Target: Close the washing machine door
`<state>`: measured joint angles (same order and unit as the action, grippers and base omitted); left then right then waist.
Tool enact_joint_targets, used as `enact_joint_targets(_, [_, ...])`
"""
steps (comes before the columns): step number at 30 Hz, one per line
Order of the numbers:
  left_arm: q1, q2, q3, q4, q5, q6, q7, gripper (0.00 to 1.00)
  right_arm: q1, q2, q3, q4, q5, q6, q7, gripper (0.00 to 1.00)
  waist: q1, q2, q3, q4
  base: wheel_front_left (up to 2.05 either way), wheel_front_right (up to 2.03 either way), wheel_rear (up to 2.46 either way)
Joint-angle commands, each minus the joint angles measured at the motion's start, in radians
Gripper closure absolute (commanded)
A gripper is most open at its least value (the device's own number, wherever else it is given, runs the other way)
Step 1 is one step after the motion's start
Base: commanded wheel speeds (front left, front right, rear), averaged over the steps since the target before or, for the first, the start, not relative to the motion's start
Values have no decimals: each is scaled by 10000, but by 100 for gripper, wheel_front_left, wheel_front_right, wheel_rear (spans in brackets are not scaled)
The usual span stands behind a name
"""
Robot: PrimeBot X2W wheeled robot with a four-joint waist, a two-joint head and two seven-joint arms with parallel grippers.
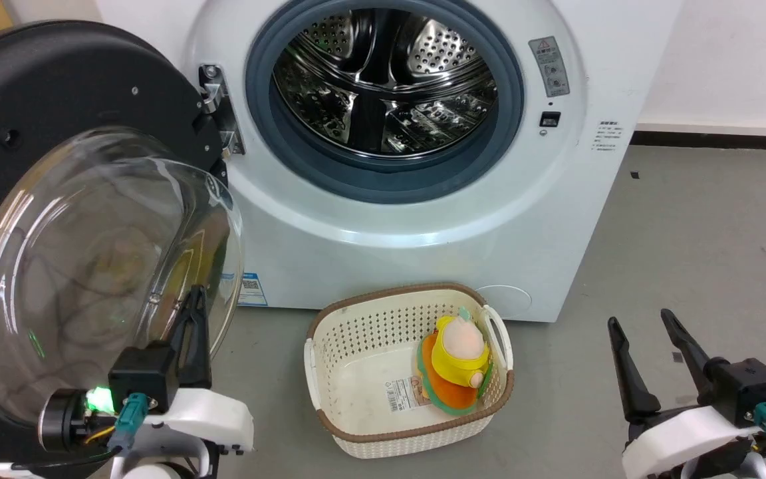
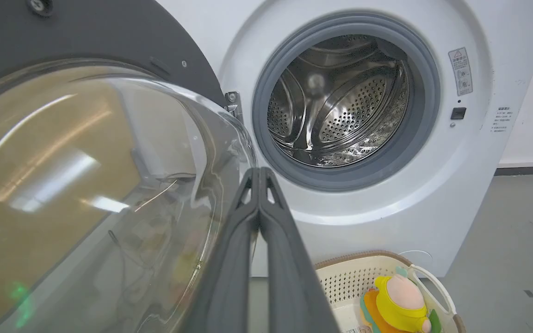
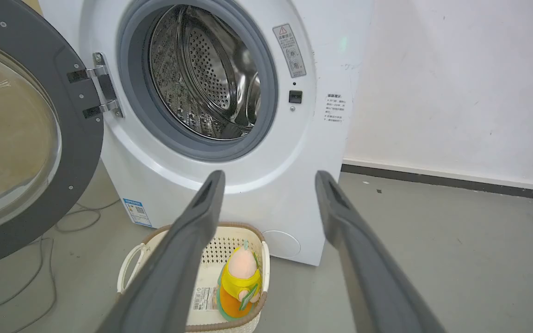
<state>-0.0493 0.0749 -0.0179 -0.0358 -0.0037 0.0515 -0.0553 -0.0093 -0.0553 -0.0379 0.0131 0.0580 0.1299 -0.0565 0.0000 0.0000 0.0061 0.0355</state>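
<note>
- While the washing machine door [image 1: 57, 86] stands swung wide left of the drum [image 1: 383, 80] of the washing machine [image 1: 423, 226], grey floor [image 1: 689, 253] meets white wall [image 1: 735, 60] at dark skirting [image 1: 722, 140].
- Left gripper [image 1: 192, 298] pressed together beside its glass bowl; right gripper [image 1: 641, 319] spread, empty.
- Cream basket [image 1: 356, 332] on floor.

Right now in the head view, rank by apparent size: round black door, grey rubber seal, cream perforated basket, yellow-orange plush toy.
1. round black door, enlarged by nearness
2. grey rubber seal
3. cream perforated basket
4. yellow-orange plush toy
</note>
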Motion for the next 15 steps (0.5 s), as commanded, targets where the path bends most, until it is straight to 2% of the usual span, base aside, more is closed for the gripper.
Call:
enact_joint_targets(1, [-241, 86, 19, -133, -47, 83, -105, 100, 87, 13, -57, 20, 102, 2, -95, 0, 0, 0, 14, 63, 0, 0, 0])
enact_joint_targets(9, [-792, 363, 149, -639, -101, 92, -273, 100, 96, 16, -162, 71, 250, 2, -262, 0, 0, 0, 106, 421, 0, 0, 0])
enact_joint_targets(15, [-1653, 511, 422, -1173, -498, -81, -440, 100, 69, 19, -283, 144, 376, 3, -430, 0, 0, 0, 283, 899, 0, 0, 0])
